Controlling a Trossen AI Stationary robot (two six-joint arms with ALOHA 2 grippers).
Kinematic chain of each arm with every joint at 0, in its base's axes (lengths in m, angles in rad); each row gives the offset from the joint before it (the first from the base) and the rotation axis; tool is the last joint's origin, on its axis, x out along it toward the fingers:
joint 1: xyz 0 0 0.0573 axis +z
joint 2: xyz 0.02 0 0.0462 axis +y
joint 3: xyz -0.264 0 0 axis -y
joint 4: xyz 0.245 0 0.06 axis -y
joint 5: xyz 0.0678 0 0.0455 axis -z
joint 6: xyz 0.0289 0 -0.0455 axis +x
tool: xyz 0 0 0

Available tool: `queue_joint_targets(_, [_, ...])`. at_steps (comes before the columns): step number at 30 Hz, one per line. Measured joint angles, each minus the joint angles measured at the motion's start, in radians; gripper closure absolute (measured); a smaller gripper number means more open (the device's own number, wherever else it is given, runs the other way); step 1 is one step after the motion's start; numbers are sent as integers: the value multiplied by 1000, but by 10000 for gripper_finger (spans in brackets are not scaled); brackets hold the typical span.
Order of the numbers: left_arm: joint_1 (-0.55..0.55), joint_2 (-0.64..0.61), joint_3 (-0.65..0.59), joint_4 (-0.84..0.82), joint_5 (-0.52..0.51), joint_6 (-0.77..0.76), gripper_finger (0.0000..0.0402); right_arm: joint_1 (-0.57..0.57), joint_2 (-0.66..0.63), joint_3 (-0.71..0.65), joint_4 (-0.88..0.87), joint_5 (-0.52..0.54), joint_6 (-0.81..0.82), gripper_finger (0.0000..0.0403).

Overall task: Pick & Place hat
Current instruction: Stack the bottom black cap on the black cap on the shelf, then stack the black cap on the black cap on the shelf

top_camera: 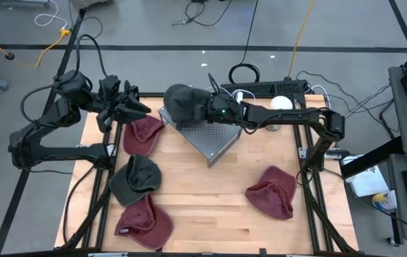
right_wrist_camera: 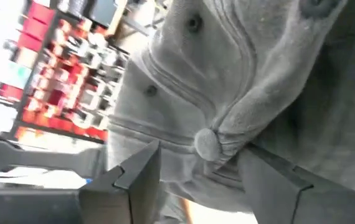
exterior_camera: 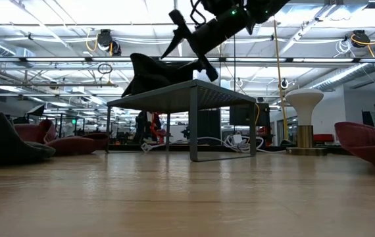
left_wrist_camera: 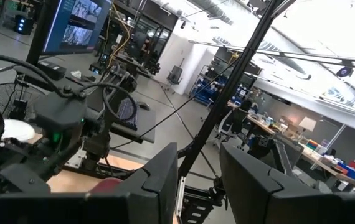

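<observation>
Resting on the metal stand [top_camera: 207, 135], the soft grey seamed hat [top_camera: 183, 102] lies just ahead of the right gripper [top_camera: 205, 108], whose fingers [right_wrist_camera: 134, 180] are spread open, empty.

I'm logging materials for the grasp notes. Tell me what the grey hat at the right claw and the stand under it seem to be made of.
Grey hat: soft woven fabric, matte, probably cotton; stitched seams, eyelets and a cloth-covered top button show. Stand: looks like grey metal, with a finely perforated or mesh top and thin straight legs in the low view. The right claw is at the hat; its grip is unclear.
</observation>
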Motion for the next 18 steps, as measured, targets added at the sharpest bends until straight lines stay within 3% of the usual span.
queue_joint_targets(4, [0,0,0,0,-1,-14,277,7,-36,3,-20,38,-17,201])
queue_joint_targets(11, [3,0,0,-1,-1,-88,277,13,-150,-3,-263,43,-84,217])
queue_joint_targets(18, [3,0,0,-2,1,-159,277,21,-229,-1,-395,10,-157,226])
